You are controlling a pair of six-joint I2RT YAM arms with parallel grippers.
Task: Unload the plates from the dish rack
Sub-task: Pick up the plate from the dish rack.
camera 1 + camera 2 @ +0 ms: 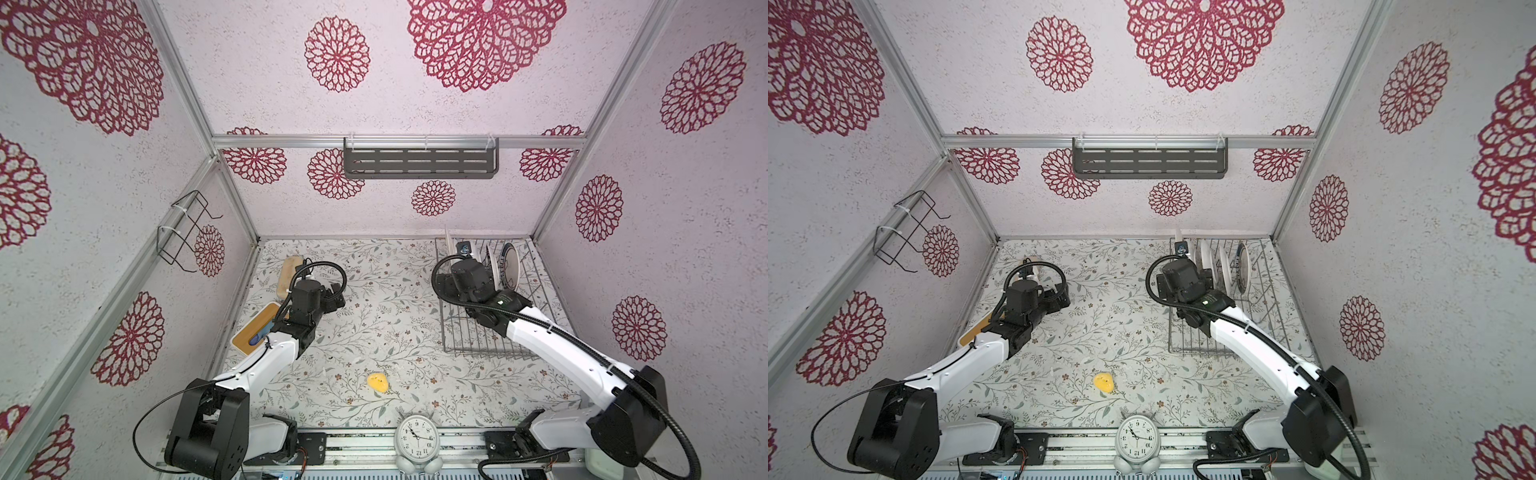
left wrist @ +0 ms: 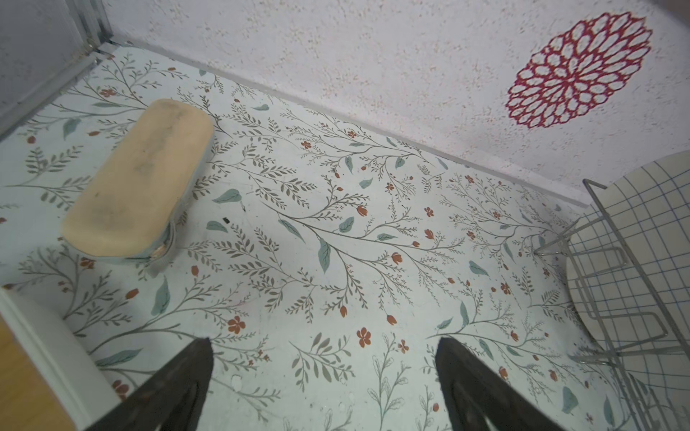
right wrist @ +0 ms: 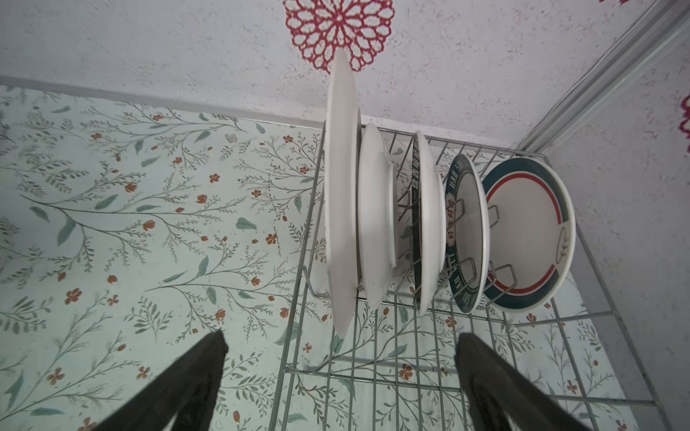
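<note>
Right pincer (image 3: 340, 341), spread to the full with nothing in it. Hovers low over the rack (image 1: 482, 338), aimed at the plates (image 3: 530, 239). Left pincer (image 2: 325, 343), likewise wide and empty; hangs above bare tabletop (image 1: 374, 316), well apart from the work.

Five plates by count in the right wrist view, all on edge between tines at the rack's far end, in the far right corner of the tabletop. Big plate (image 3: 338, 194) outermost, on the side toward the left arm; then four smaller, the last three with dark rims.

Step in hand, by the look of it: approach for a first pick (no plate in sight out of the rack). Next, probably: ease forward until straddling one rim only, close across its thickness, lift straight up clear of the tines. Awkward with the big plate, given a neighbour so close behind; touching or just apart, impossible to tell.

Hard to make out: right pincer masked by its own wrist in both top views, along with part of the row; finger roots cut off at the edge of each wrist view; rim lettering too small to read; big plate's grid face caught only in the left wrist view, and cropped there.
</note>
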